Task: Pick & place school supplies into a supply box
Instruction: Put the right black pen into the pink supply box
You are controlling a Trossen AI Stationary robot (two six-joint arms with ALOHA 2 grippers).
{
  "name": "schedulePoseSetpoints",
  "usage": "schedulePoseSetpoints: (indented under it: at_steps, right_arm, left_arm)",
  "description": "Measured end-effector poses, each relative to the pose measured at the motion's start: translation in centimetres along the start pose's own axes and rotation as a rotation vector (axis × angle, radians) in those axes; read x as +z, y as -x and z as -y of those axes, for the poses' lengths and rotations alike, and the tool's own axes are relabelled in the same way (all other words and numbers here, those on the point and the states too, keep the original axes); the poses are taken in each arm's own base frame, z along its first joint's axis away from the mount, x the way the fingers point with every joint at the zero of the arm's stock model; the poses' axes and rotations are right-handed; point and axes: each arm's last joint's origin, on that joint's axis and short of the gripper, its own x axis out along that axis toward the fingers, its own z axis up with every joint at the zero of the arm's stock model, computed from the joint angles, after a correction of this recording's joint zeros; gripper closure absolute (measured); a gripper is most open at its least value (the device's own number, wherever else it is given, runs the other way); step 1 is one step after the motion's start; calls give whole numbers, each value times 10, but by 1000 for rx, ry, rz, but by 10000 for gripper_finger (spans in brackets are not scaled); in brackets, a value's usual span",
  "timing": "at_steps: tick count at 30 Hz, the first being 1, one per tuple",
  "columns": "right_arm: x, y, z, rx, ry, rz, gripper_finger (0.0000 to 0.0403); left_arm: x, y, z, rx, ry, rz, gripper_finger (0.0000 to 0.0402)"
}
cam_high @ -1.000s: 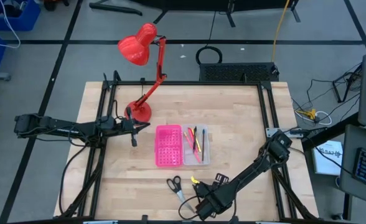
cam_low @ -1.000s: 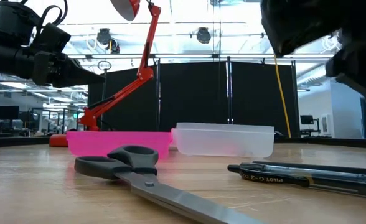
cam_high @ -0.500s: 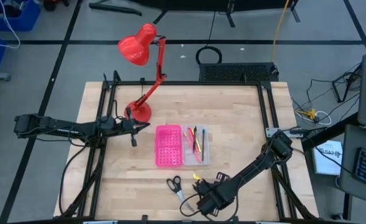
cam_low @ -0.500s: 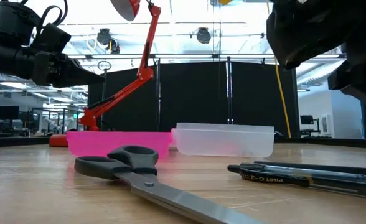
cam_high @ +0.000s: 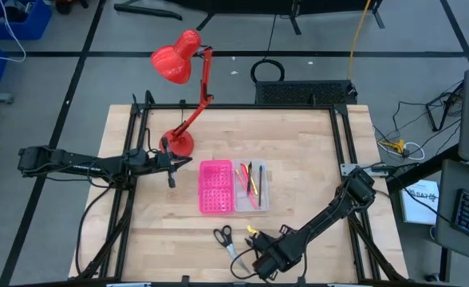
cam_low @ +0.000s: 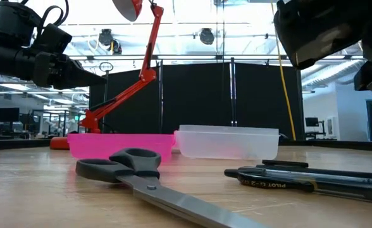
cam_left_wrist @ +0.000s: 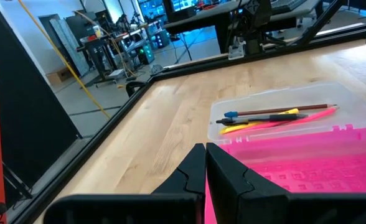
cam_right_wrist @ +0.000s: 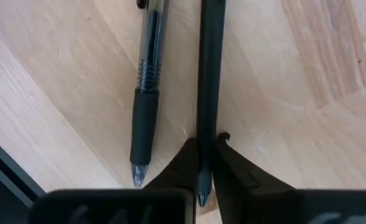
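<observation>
Near the table's front edge my right gripper (cam_high: 260, 257) is shut on a dark pen (cam_right_wrist: 206, 74), with a clear-barrelled pen (cam_right_wrist: 147, 93) lying beside it. Both pens (cam_low: 300, 180) show on the wood in the low view. Black-handled scissors (cam_high: 225, 239) lie flat to their left. The supply box lies open mid-table, with a pink half (cam_high: 216, 187) and a clear half (cam_high: 251, 186) holding several pens. My left gripper (cam_left_wrist: 206, 167) hovers shut left of the box, holding nothing. My right gripper pinches the dark pen between its two fingers near the pen's tip end (cam_right_wrist: 203, 146). The fingers come from above, pointing down, one on each side of the barrel and across its length. As far as the low view shows, the pen lies along the table.
A red desk lamp (cam_high: 180, 64) stands with its base (cam_high: 179, 143) at the back left of the table, close to my left gripper. A small yellow item (cam_high: 250, 232) is on my right gripper. Bare wood spreads right of the box.
My right gripper has shut on the dark pen near the table's near edge. In the low view the pens have slid a little toward the scissors.
</observation>
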Motion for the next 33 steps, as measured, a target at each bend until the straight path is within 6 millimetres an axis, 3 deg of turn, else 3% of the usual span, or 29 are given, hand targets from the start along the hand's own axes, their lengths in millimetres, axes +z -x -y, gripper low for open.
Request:
schedulePoseSetpoints:
  at_steps: [5, 8, 14, 20, 26, 30, 33]
  right_arm:
    - [-3, 0, -1, -3, -41, 3, 366]
    - [-5, 0, -1, -28, -55, 42, 376]
    - [-11, 15, 4, -66, -73, 177, 384]
    - [-17, 40, 21, -151, -158, 265, 384]
    - [-19, 78, 39, -158, -235, 376, 384]
    - [-11, 103, 49, -79, -337, 503, 384]
    - [9, 122, 57, 39, -468, 626, 384]
  left_arm:
    - [0, 0, 0, 0, 0, 0, 380]
    - [0, 0, 0, 0, 0, 0, 380]
    - [0, 0, 0, 0, 0, 0, 380]
    - [0, 0, 0, 0, 1, 0, 380]
    - [0, 0, 0, -1, 4, 1, 380]
    - [0, 0, 0, -1, 4, 1, 380]
    - [0, 0, 0, -1, 4, 1, 380]
